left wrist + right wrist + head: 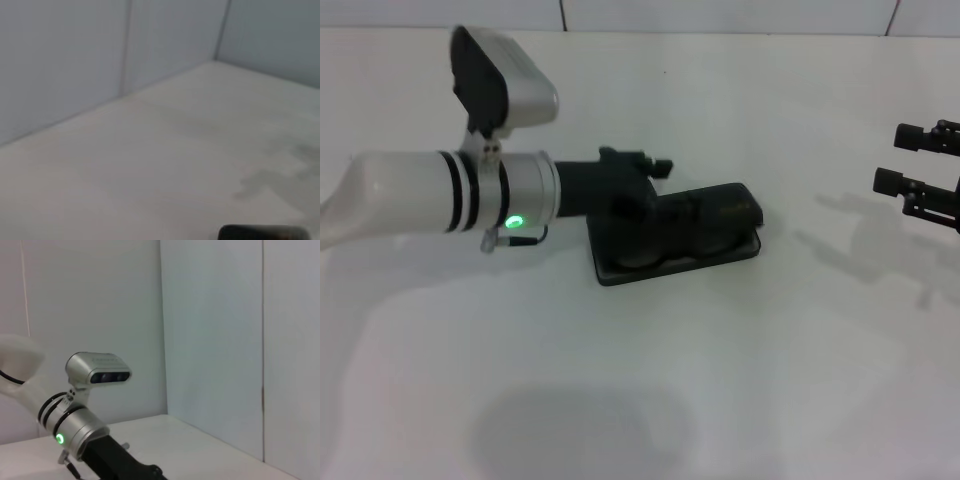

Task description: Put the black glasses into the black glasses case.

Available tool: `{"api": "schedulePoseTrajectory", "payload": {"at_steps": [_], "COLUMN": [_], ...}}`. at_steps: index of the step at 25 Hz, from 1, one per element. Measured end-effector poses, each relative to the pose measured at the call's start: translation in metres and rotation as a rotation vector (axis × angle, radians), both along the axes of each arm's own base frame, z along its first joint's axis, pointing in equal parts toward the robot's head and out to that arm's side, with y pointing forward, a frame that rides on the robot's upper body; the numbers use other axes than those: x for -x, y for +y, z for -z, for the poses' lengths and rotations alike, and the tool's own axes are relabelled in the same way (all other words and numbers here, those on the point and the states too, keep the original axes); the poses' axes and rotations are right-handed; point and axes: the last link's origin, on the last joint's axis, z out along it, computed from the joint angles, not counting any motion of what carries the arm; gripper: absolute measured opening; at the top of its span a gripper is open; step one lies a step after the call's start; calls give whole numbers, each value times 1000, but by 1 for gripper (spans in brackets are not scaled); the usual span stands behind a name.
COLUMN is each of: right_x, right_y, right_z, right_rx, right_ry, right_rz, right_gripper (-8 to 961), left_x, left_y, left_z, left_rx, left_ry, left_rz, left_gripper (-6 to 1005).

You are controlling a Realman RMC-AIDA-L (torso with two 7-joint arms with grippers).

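Spread across the whole head view: a white table point(740, 380), backed by pale wall panels point(215, 340).

Reaching in over the table from the left side: the left arm point(430, 195), white with black rings, a green light on its wrist and a silver camera housing mounted above.

Lying near the table's middle, just beyond the left arm's wrist: the black glasses case point(680, 255), open, tray flat on the table, lid raised along the far edge. Inside the tray, dark rounded shapes, apparently the black glasses point(670, 240), resting in the case; frame details too dark against the lining to make out.

Set down over the left end of the case: the left gripper point(625, 205), black, low against the case's far-left part. Fingers apart, merged with the dark case, so cannot tell whether touching the glasses.

Well away from the case, at the table's right edge: the right gripper point(910, 160), parked, two black fingers spread apart with nothing between, hanging above the table.
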Motion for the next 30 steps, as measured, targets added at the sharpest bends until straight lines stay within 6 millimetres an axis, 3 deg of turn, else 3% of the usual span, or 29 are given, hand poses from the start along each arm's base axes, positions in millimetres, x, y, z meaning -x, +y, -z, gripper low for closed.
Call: {"api": "schedulePoseTrajectory", "payload": {"at_steps": [8, 15, 18, 20, 23, 30], "right_x": [-3, 15, 27, 35, 44, 50], "right_y": [-4, -1, 1, 0, 1, 2], "right_z": [4, 22, 36, 45, 59, 72], "right_rx": [2, 68, 112, 127, 130, 137], "right_ry": [-11, 50, 74, 81, 94, 103], "right_rz": [-10, -105, -172, -228, -290, -319], "right_gripper": [583, 624, 642, 734, 872, 888], "left_x": [-1, -28, -22, -6, 5, 23], "left_y": [-9, -43, -58, -75, -85, -96], "left_z": [1, -41, -53, -67, -75, -89], "left_rx": [-3, 84, 112, 92, 46, -34], "left_ry": [-44, -342, -375, -388, -403, -441], "left_rz": [53, 273, 335, 406, 436, 413], "left_gripper": [640, 647, 650, 681, 773, 899]}}
